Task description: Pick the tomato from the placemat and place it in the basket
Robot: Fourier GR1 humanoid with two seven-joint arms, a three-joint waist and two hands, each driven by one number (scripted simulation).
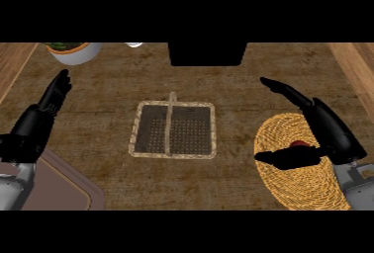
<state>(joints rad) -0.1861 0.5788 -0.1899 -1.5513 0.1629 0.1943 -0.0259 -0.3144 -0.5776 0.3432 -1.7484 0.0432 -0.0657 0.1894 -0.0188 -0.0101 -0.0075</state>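
A red tomato (299,144) lies on the round woven yellow placemat (296,185) at the right, mostly hidden behind my right hand (326,126). That hand hovers over the mat, fingers stretched toward the far side and thumb reaching left just below the tomato; it is open and holds nothing. The wicker basket (173,154) with a dark mesh bottom and a thin handle sits in the middle of the counter, empty. My left hand (40,116) rests open at the left edge, fingers pointing up.
A white pot with a plant (73,52) stands at the back left. A black box (208,53) sits at the back centre. A brown tray or board corner (70,183) lies at the lower left. Wooden edges run along both sides.
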